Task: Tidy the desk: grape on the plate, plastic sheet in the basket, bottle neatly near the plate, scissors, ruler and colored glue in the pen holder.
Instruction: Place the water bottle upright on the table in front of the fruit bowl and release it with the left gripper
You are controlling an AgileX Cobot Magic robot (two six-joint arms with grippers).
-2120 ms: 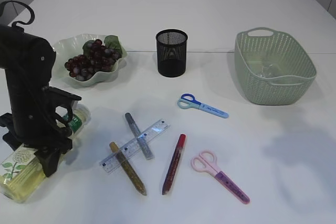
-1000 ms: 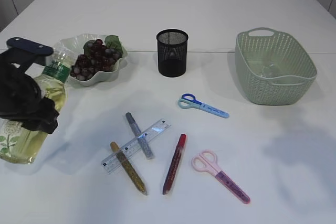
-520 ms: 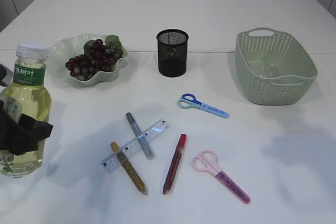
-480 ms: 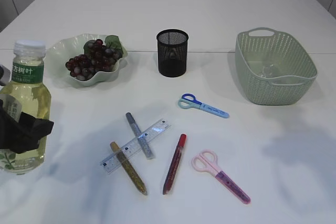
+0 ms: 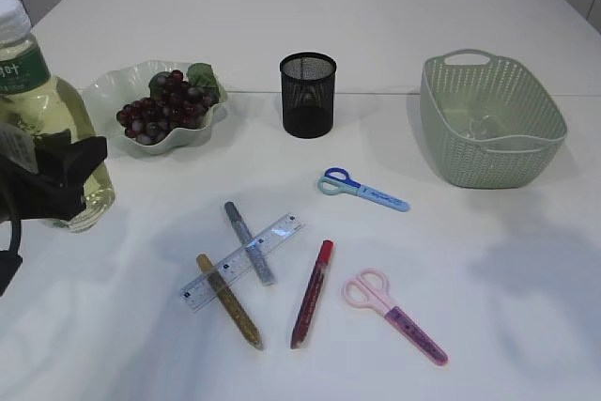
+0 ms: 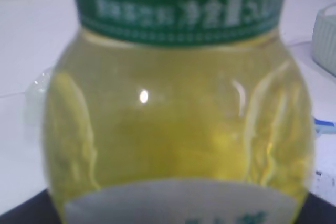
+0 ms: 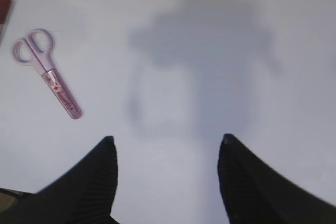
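While the left pincer [image 5: 56,176] grips the bottle [image 5: 42,129], the bottle stands upright at the left, near the plate [image 5: 113,91] of grapes [image 5: 164,105].
Over bare counter [image 7: 236,51], the right pincer [image 7: 167,153] is open and holds nothing, with pink scissors [image 7: 47,72] to its left.

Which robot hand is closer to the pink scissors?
Right. The right gripper hangs open above the table, with the pink scissors just ahead to its left. The left gripper is far across, holding the yellow-filled plastic bottle.
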